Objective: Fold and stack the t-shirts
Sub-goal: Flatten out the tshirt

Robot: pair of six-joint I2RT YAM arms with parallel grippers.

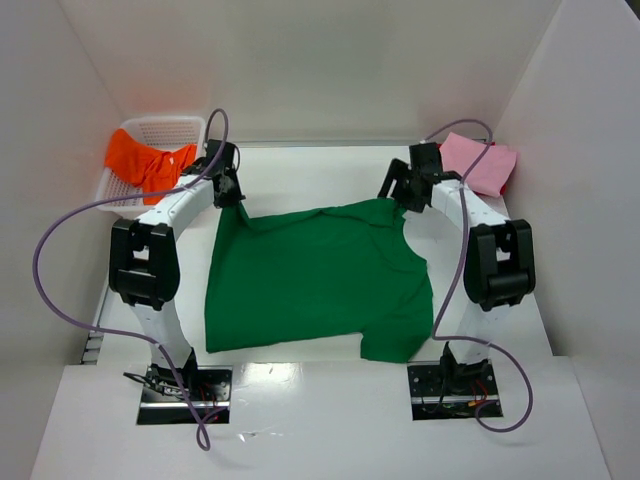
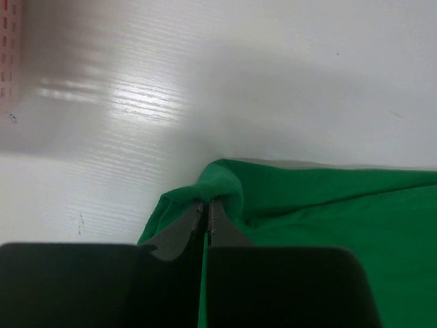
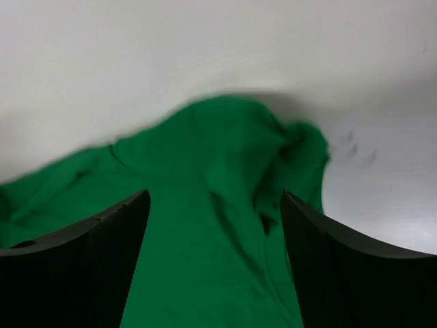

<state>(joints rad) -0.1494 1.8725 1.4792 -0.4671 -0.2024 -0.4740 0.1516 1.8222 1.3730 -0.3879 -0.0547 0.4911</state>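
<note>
A bright green t-shirt [image 1: 315, 280] lies spread on the white table between the arms. My left gripper [image 1: 229, 196] is shut on its far left corner; in the left wrist view the fingers [image 2: 206, 212] pinch a fold of green cloth [image 2: 225, 184]. My right gripper [image 1: 403, 190] is open above the shirt's far right corner, and the right wrist view shows green cloth [image 3: 218, 225] lying loose between the spread fingers [image 3: 311, 232]. An orange t-shirt [image 1: 145, 160] hangs over the basket. A pink t-shirt [image 1: 478, 163] lies folded at the far right, with a red edge beneath it.
A white mesh basket [image 1: 165, 130] stands at the far left corner. White walls enclose the table on three sides. Purple cables loop from both arms.
</note>
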